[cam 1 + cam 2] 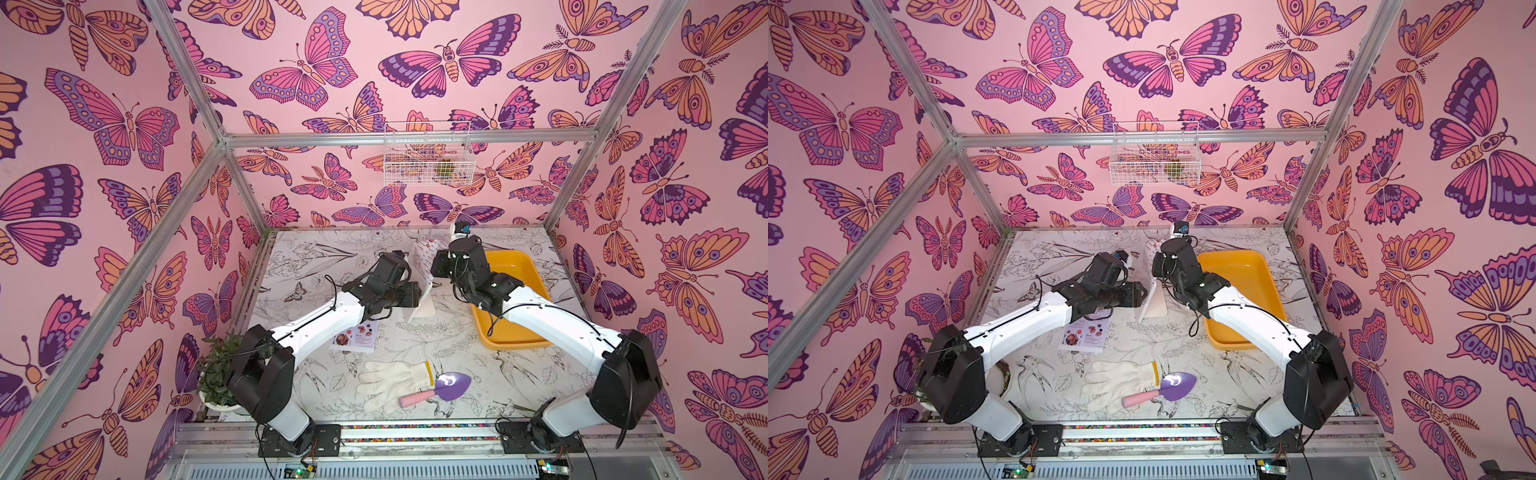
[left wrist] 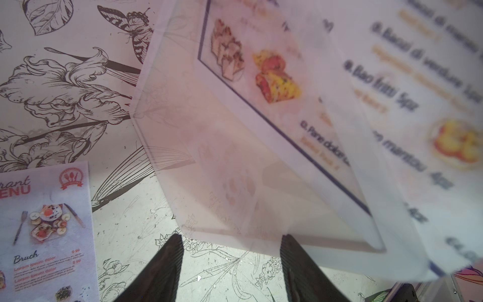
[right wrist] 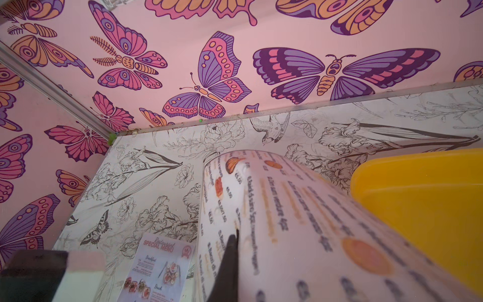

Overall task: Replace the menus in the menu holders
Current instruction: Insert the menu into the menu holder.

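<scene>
Menu (image 3: pixel 300 209) between tight right fingers (image 3: pixel 230 264); left fingers (image 2: pixel 162 272) apart.

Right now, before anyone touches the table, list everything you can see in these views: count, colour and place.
menu holder: 1, white-framed clear, mid-table.
Dim Sum menu: 1, white, curled, at menu holder.
Special Menu: 1, pale, red heading, flat on table.
tray: 1, yellow, table's right side.
glove: 1, white, table front.
trowel: 1, purple, pink handle, partly on glove.
potted plant: 1, green, front left corner.
wire basket: 1, white, back wall.
left gripper: 1, black, open beside menu holder.
right gripper: 1, black, shut on Dim Sum menu.
</scene>
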